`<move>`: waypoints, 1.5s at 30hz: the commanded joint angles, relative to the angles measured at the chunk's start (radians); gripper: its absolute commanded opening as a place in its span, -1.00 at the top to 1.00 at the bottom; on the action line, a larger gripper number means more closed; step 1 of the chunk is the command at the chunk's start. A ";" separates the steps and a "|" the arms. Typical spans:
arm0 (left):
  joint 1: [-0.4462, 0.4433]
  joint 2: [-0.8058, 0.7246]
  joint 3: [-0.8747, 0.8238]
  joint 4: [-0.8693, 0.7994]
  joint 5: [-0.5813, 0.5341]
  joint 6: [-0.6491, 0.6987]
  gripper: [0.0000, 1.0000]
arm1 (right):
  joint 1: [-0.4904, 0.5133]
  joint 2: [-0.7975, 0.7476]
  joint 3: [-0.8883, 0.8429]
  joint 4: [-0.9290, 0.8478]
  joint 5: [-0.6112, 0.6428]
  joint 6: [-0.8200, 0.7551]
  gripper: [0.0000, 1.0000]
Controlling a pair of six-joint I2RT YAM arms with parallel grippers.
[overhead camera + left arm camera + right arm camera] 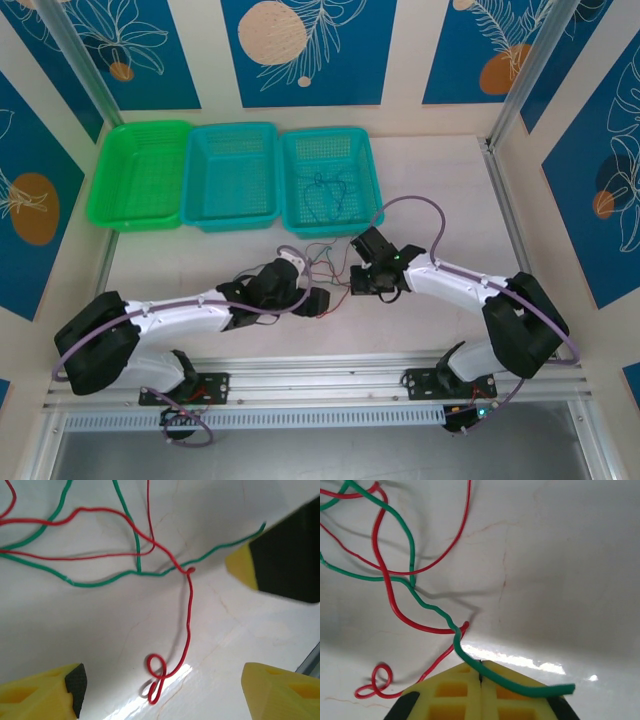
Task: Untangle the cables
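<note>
Now: I see the right gripper (480, 671) fully closed, its yellow fingers pressed flat together. The green cable (432, 609) runs up to the very tip where they meet and looks pinched there. Its short free end sticks out across one finger.

Left gripper (162, 682): fingers wide apart, gripping nothing. From its wrist camera, a red cable (189, 610) runs down the middle of the view and ends in a small curl. The curl lies on the white table (100, 630) between the two yellow fingertips and touches neither. Higher up, that red cable crosses the green one at a small kink. More red and green strands fan out to the upper left, overlapping one another. A yellow-and-black finger (245, 565) of the right gripper sits at the upper right, just beside the green cable's end.

Overhead: the two grippers face each other near the table's middle. The loose tangle of cables (322, 258) lies on the table between them and just beyond. Three baskets stand in a row along the far wall: a green basket (140, 128), a middle teal basket (232, 128) and a right teal basket (368, 180). The right teal basket has a second bunch of thin cables lying in it, too fine for me to sort by colour.
</note>
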 commanded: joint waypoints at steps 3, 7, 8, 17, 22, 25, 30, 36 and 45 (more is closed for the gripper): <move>-0.003 0.007 0.022 0.036 -0.132 -0.139 -0.67 | 0.019 -0.054 -0.057 0.049 -0.129 0.035 1.00; 0.004 0.018 0.013 0.017 -0.220 -0.240 -0.68 | 0.084 -0.139 -0.130 0.146 -0.318 0.155 1.00; 0.004 0.019 0.008 0.020 -0.235 -0.253 -0.68 | 0.099 -0.165 -0.144 0.161 -0.340 0.184 1.00; 0.004 0.011 -0.002 0.016 -0.261 -0.256 -0.69 | 0.083 -0.400 -0.087 0.074 0.012 -0.093 0.03; 0.004 -0.045 -0.021 -0.010 -0.276 -0.239 -0.69 | 0.025 -0.182 0.050 0.110 -0.033 -0.244 0.15; 0.009 -0.090 -0.014 -0.092 -0.292 -0.205 -0.69 | 0.012 -0.017 0.127 0.122 -0.049 -0.257 0.26; 0.028 -0.164 -0.022 -0.199 -0.332 -0.199 -0.71 | 0.004 0.183 0.203 0.140 -0.020 -0.250 0.36; 0.064 -0.207 -0.058 -0.200 -0.330 -0.199 -0.75 | 0.019 0.274 0.240 0.122 -0.069 -0.231 0.50; 0.146 -0.111 -0.025 -0.155 -0.244 -0.178 -0.77 | 0.020 0.214 0.212 0.096 -0.110 -0.256 1.00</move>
